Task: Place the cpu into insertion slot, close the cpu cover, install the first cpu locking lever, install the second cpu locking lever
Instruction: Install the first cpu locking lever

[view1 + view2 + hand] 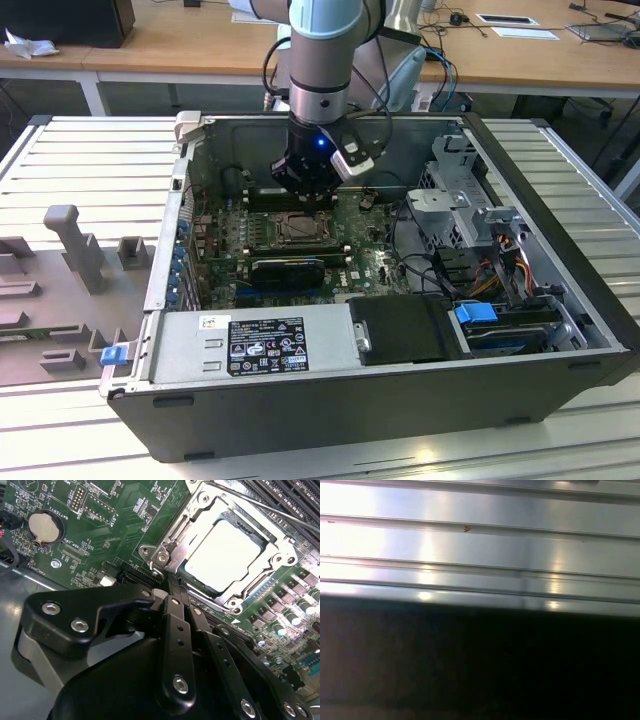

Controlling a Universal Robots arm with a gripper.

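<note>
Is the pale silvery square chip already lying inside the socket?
Yes, the pale silvery square chip lies in the socket, framed by the metal cover plate.

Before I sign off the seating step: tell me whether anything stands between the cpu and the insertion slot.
Nothing visible does. In the second wrist view the cpu already lies in the insertion slot, with the cpu cover closed around its pale top. The gripper sits at the cover's corner.
</note>
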